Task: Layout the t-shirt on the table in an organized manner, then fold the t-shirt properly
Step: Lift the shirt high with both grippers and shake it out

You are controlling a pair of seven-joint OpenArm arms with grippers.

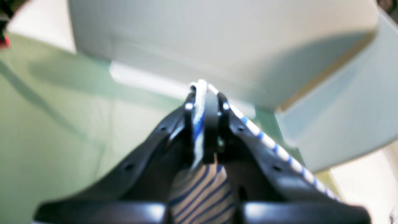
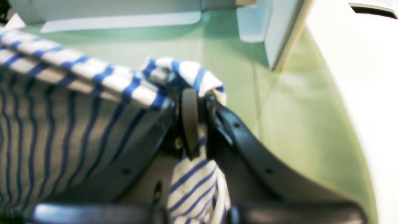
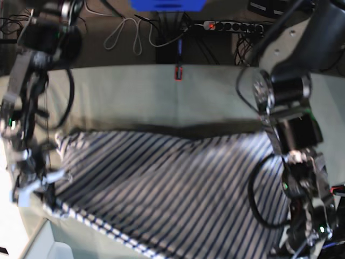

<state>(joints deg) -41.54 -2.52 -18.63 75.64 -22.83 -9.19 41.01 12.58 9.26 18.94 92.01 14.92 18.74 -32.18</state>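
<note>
Two end effectors (image 1: 205, 102) (image 2: 196, 102) clamped on t-shirt (image 3: 172, 183), above table (image 3: 135, 97).

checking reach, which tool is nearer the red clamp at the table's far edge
Right, probably. The right tool grips the t-shirt toward the table's near edge, sideways from the red clamp; the left tool grips it at the near edge, farther off.

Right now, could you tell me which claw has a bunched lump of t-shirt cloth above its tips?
The right claw: t-shirt cloth bunches above it, while the left claw pinches only a thin edge.
</note>
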